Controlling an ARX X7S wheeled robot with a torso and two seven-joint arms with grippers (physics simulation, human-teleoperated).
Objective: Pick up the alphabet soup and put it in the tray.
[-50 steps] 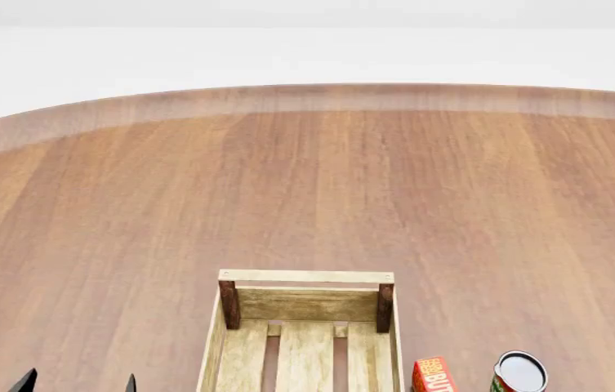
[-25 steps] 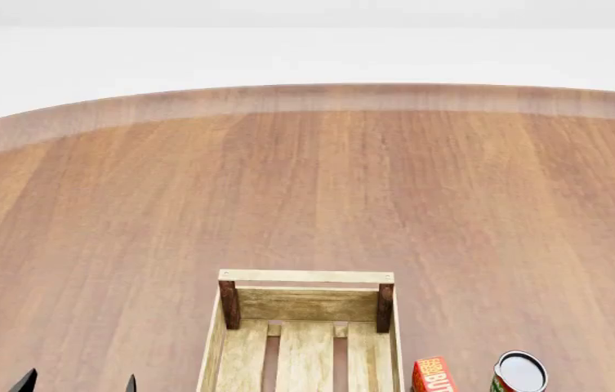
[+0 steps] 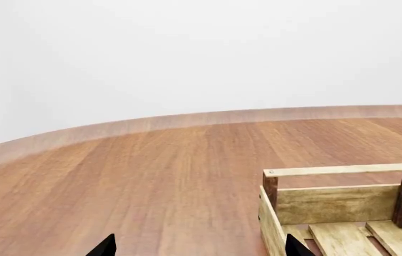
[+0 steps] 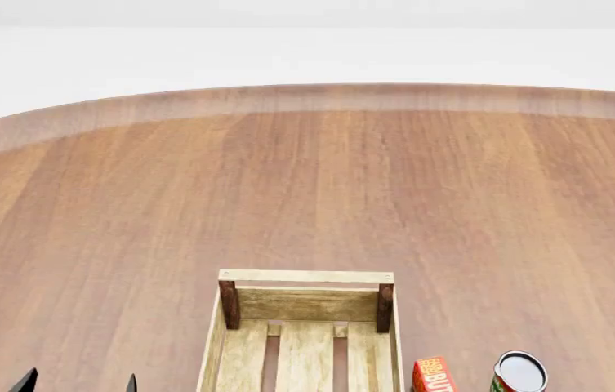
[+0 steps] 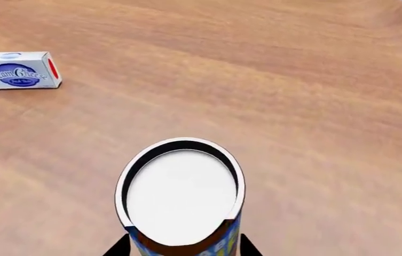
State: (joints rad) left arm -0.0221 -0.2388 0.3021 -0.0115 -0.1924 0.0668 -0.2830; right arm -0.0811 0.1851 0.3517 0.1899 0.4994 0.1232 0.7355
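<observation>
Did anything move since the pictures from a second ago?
Nothing visibly moved in the head view. The tray, the red box, the red-and-green can and the left gripper all sit where they were.

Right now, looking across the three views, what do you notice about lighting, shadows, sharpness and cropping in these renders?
Head view: flat, even light; the wooden tray casts almost no shadow and is cut by the bottom edge. Left wrist view: sharp throughout, plain white backdrop, no glare on the table. Right wrist view: the alphabet soup fills the foreground, its top blank white, faint shadow beside the cream cheese box.
</observation>
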